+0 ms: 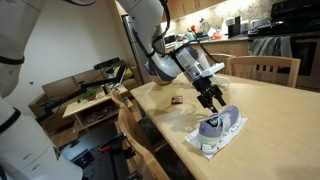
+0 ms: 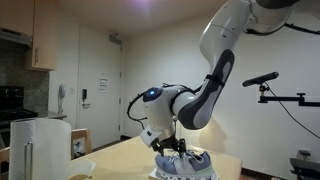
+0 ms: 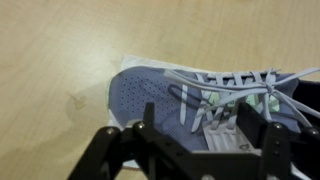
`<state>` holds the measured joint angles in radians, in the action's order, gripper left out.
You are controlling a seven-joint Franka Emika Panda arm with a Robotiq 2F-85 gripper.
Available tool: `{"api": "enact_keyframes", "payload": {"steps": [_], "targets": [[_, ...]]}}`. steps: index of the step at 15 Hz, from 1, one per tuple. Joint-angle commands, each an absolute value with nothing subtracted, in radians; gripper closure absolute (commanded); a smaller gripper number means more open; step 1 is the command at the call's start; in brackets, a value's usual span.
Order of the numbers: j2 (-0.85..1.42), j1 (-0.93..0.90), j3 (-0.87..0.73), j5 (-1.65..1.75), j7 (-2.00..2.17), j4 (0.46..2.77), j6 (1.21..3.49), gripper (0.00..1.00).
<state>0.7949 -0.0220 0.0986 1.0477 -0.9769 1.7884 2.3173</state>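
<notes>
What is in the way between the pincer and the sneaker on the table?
Nothing visible. The pincer hangs directly over the grey-blue sneaker, its jaws apart either side of the white laces, with no other object between them.

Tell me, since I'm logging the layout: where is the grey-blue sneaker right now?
In an exterior view the sneaker lies on a white sheet on the wooden table, directly under the gripper, close to the table's near edge.

A wooden table [image 1: 282,122], a chair [image 1: 262,68], kitchen cabinets [image 1: 188,8], a white door [image 2: 100,100].
</notes>
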Motion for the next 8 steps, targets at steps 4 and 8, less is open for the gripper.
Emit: {"api": "enact_keyframes", "payload": {"steps": [4, 8], "targets": [[0.805, -0.031, 0.086, 1.033, -0.956, 1.771, 2.330, 0.69], [0.804, -0.040, 0.082, 1.040, -0.947, 1.772, 2.324, 0.98]]}}
